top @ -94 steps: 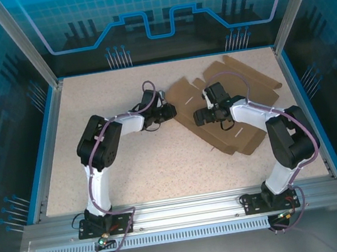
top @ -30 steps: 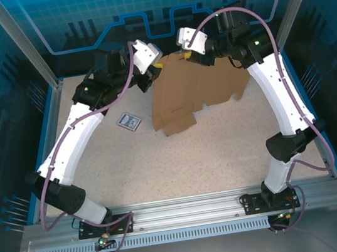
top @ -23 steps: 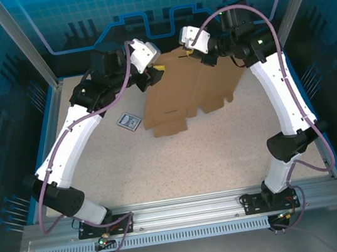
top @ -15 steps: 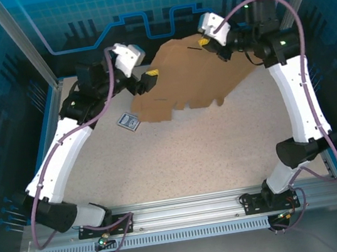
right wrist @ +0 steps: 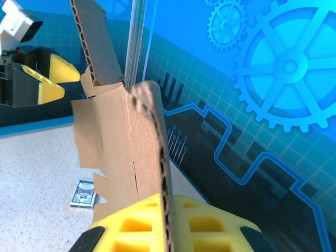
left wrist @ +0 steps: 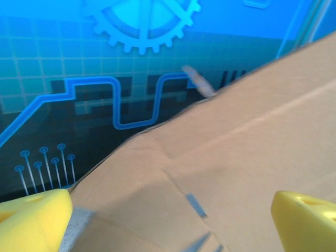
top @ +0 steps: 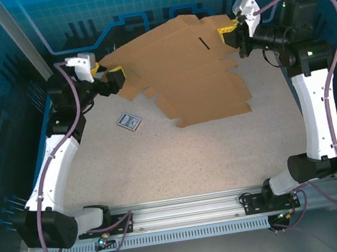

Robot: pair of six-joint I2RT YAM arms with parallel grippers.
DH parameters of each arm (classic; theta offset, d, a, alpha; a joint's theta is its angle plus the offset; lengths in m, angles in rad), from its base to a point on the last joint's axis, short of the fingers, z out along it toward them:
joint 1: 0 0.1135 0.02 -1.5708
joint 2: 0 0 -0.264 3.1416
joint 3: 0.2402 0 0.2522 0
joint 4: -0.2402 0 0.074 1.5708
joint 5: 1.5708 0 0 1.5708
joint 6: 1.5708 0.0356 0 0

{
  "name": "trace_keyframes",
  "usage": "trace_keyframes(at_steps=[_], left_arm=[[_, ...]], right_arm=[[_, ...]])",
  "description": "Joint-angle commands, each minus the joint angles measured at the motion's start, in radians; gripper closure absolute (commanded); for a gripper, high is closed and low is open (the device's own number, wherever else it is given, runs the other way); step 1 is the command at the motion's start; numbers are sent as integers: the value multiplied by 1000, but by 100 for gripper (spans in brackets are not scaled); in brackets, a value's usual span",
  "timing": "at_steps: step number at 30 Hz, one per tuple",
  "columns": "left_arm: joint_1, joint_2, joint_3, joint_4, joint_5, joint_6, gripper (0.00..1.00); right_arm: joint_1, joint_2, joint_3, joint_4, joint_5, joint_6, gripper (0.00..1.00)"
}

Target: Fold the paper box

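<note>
The paper box (top: 192, 72) is a flat brown die-cut sheet held in the air over the back of the table, its flaps hanging down toward the front. My right gripper (top: 232, 33) is shut on its far right edge. In the right wrist view the yellow pads (right wrist: 131, 226) clamp the corrugated edge of the paper box (right wrist: 118, 152). My left gripper (top: 114, 80) is open at the sheet's left edge. In the left wrist view its yellow fingertips (left wrist: 31, 220) stand wide apart, with the paper box (left wrist: 236, 168) spanning the gap ahead of them.
A small black-and-white printed card (top: 129, 121) lies on the speckled table (top: 162, 165) left of centre, below the sheet's left flaps; the card (right wrist: 82, 193) also shows under the sheet in the right wrist view. Blue walls and aluminium posts close in the back and sides.
The left gripper opened, let go of the sheet and drew back left. The right gripper carried the sheet up and to the right, and it now hangs spread wide.
</note>
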Motion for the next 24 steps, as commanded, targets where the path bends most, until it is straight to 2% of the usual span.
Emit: trace_keyframes(at_steps=[1, 6, 13, 21, 24], left_arm=[[51, -18, -25, 86, 25, -96, 1], [97, -17, -62, 104, 47, -133, 1], [121, -6, -128, 188, 131, -199, 1], [121, 71, -72, 243, 220, -233, 1], [121, 95, -56, 285, 266, -252, 5]], right_arm=[[-29, -41, -32, 94, -76, 112, 100], [-55, -58, -63, 145, -103, 181, 100], [-76, -74, -92, 221, -124, 267, 100], [-92, -92, -121, 280, -135, 324, 100], [-95, -94, -128, 301, -144, 346, 100]])
